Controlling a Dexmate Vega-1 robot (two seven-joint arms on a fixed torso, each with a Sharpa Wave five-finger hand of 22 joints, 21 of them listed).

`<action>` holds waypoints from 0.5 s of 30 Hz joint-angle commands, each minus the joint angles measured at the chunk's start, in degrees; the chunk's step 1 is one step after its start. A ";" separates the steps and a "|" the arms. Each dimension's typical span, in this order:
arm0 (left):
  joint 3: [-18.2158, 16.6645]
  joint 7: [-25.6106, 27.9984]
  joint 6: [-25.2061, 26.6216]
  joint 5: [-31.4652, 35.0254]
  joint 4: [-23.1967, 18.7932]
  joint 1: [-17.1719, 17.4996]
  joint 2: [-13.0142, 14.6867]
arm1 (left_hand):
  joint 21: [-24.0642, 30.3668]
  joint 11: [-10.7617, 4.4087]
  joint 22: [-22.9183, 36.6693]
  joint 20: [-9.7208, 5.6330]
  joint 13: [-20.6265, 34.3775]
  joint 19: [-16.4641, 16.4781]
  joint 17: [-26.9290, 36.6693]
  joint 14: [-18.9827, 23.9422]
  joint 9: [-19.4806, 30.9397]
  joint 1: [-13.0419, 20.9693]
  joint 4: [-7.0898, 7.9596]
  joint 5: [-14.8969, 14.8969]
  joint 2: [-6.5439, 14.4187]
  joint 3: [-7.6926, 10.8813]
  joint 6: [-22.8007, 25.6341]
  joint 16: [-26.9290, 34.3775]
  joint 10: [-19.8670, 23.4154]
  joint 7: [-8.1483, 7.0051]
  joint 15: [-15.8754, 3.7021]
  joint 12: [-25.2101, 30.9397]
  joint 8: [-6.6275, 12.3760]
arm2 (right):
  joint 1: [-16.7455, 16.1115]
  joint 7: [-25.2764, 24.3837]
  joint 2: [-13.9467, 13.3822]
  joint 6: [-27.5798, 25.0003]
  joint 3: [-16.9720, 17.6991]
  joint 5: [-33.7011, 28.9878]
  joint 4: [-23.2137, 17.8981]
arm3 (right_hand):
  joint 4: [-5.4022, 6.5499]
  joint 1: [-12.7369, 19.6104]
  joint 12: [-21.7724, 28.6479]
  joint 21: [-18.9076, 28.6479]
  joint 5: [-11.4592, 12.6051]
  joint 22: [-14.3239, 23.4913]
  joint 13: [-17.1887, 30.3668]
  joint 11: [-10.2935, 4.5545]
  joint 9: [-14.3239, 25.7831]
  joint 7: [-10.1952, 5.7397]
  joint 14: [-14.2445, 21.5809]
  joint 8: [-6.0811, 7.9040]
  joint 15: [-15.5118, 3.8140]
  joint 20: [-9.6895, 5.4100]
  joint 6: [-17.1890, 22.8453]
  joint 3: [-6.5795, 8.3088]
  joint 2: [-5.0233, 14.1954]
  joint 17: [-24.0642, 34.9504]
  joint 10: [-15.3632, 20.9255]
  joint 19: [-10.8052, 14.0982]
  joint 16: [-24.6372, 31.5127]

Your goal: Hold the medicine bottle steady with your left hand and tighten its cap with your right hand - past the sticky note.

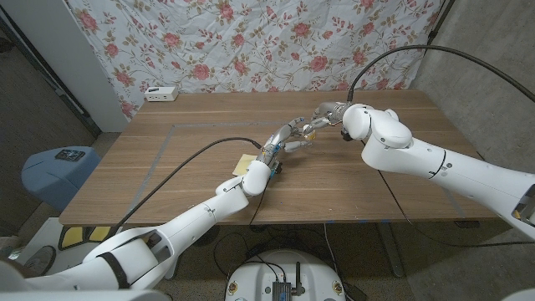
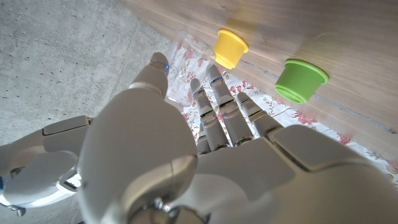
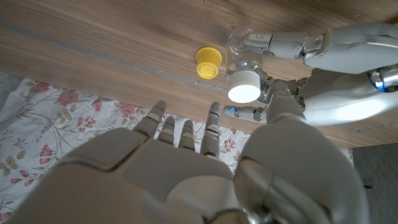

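nearest the robot, a yellow sticky note [image 1: 247, 163] lies on the bench [image 1: 167, 159] beside the left forearm, and the action sits just past it, toward twelve o'clock. the left hand [image 1: 282, 138] has its fingers [image 3: 264, 40] wrapped around the clear medicine bottle [image 3: 239, 56], gripping it so the body should not spin when the cap gets turned. the bottle is held above the bench's middle, white cap [image 3: 244, 92] toward the right hand and exposed, which looks deliberate: the top is left free for the other hand. the right hand [image 1: 328, 113] hovers close at about two o'clock of the bottle, fingers [image 3: 186, 134] spread and holding nothing, lined up toward the cap but not yet on it. farther along the bench, a small yellow cup [image 2: 230, 48] and a green cup [image 2: 301, 79] stand apart from the work, out of the way. tightening looks not yet begun.
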 commanded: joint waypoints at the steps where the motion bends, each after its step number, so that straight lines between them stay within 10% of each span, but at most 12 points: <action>1: -0.03 0.03 0.22 0.03 -0.13 0.10 -0.01 | -0.06 -2.13 0.10 -8.25 0.20 0.20 -0.07 0.58 0.14 -0.03 0.04 0.24 0.52 0.60 0.61 -0.02 2.66 -0.25 -5.24 0.21 -0.10 | -0.44 0.15 0.82 0.49 0.30 -0.64 0.75 | -0.02 0.89 0.30 0.62 -0.06 0.23 0.18 -0.25 0.34 0.08 0.72 0.56 0.61 -0.01 1.08 0.57 0.13 0.11 0.36 0.73 0.57; 15: 0.13 0.22 -0.30 0.02 1.09 -0.55 -0.51 | -0.04 -2.20 0.10 -8.27 0.21 0.21 -0.07 0.61 0.14 -0.19 0.05 0.25 0.54 0.89 0.74 -0.03 2.65 -0.31 -5.27 0.19 -0.11 | -0.18 0.17 2.02 1.95 0.32 -0.86 2.66 | 0.09 2.30 0.63 0.80 -0.13 0.24 0.17 -0.32 0.66 -0.20 1.56 1.57 0.20 0.04 3.67 1.20 0.64 0.08 1.47 1.65 0.78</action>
